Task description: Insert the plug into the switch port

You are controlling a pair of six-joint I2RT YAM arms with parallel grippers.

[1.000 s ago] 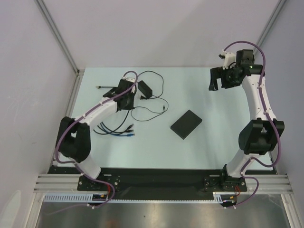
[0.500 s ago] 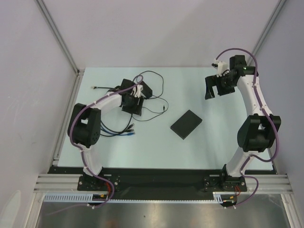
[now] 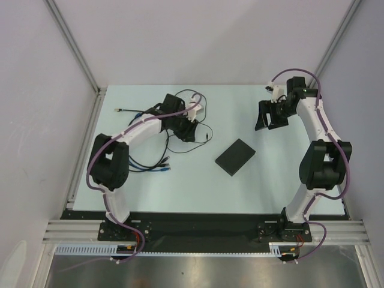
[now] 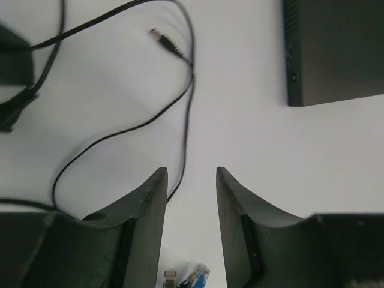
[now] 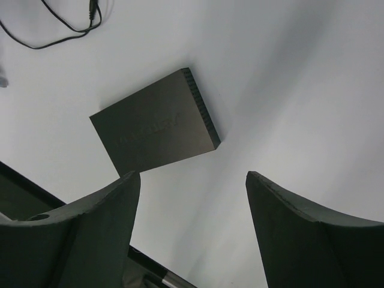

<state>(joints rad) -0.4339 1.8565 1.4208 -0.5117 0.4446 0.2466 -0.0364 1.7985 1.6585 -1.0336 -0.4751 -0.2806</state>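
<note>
Pale desk [image 3: 282, 180] lay under both arms, closed in by plain white walls [image 3: 198, 42].

The left gripper [image 4: 189, 174] stood partly open. Its two dark fingers [image 4: 144, 222] were apart with desk and some cable ends showing between them, and it gripped nothing. Just ahead of its left finger a thin black cable [image 4: 191, 66] looped across the desk. The cable's end carried a small metal-tipped plug [image 4: 162, 39], which lay loose farther ahead and slightly to the left. The switch [image 4: 336, 48], a flat black box, lay ahead and to the right of this gripper, apart from the plug. Close under the gripper, at the bottom edge of its wrist view, the ends of some blue cables [image 4: 195, 277] showed.

The right gripper [image 5: 192, 177] was wide open and also held nothing. Ahead of it and a little to the left, the switch lay flat on the desk with one ribbed edge turned to the right. Seen from above, the switch sat between the two grippers, touching neither.
</note>
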